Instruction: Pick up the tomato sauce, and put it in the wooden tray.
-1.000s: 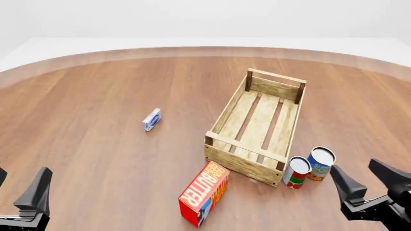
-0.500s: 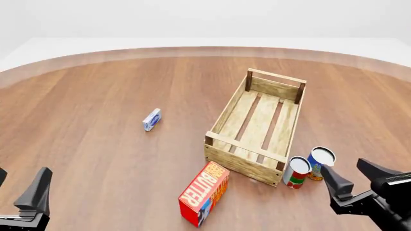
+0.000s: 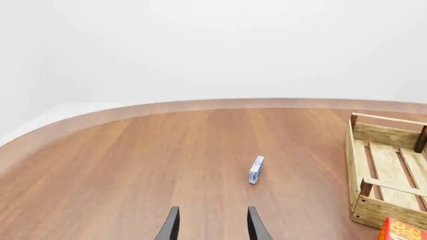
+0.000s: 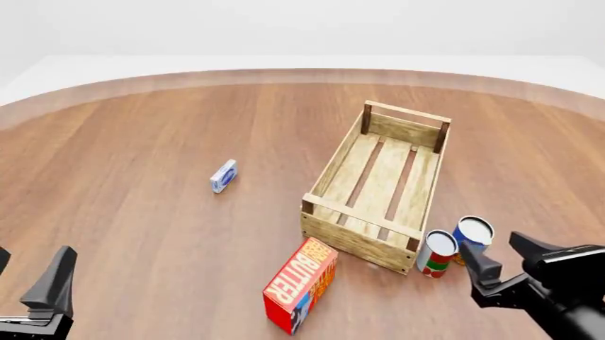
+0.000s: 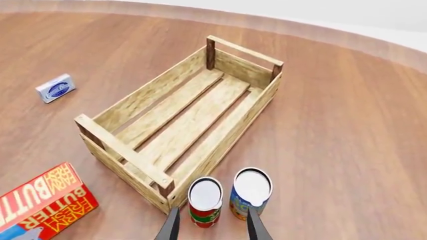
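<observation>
Right gripper (image 4: pixel 501 268) hangs with its fingers apart just to the near right of the tomato sauce (image 4: pixel 437 253), which stands upright on the table (image 4: pixel 142 163) outside the wooden tray (image 4: pixel 378 183).

The tomato sauce stands just beside the wooden tray's near right corner post, apparently not touching it, and the blue and yellow can (image 4: pixel 472 240) stands close on the sauce's other side, away from the tray. In the right wrist view, the two dark fingertips (image 5: pixel 173 225) frame the gap between the two cans, holding nothing. The red butter box (image 4: pixel 300 285) lies near the tray's near left corner, and a small blue and white packet (image 4: pixel 223 176) lies well to the tray's left. Left gripper (image 3: pixel 212 225) hangs with its fingers spread and empty, far to the tray's left over bare wood.
</observation>
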Controlling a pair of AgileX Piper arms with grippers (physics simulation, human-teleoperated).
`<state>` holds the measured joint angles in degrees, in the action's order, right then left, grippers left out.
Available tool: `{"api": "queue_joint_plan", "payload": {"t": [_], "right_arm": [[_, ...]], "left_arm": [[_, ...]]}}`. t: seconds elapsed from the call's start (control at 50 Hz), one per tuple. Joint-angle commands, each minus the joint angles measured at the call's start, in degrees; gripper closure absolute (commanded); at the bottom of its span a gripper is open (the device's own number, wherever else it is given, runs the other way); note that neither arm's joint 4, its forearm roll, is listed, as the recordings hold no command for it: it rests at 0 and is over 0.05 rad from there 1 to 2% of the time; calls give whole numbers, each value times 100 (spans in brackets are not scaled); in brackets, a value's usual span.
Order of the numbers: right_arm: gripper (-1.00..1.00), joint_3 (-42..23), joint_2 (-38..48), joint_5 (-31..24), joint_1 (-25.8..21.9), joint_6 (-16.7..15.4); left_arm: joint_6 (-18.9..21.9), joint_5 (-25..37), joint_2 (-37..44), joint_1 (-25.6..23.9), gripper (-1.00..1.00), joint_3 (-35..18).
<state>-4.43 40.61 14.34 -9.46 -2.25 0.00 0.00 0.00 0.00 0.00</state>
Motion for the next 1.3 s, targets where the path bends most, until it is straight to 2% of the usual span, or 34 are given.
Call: {"api": "queue_joint_plan", "payload": {"t": [0.02, 0.3, 0.44, 0.82, 0.92, 1.3], "right_arm": [[-100, 62, 548, 524, -11, -21], [-100, 114, 1003, 981, 1, -10], [-100, 182, 1450, 1436, 10, 9], [-100, 245, 2196, 2147, -22, 38], [-100, 259, 2571, 2481, -41, 59], [-100, 222, 3177, 2978, -70, 89]], "left_arm": [[0, 0, 0, 0, -100, 0], [0, 0, 0, 0, -100, 0], [0, 0, 0, 0, -100, 0], [0, 0, 0, 0, -100, 0], [0, 0, 0, 0, -100, 0], [0, 0, 0, 0, -100, 0]]}}
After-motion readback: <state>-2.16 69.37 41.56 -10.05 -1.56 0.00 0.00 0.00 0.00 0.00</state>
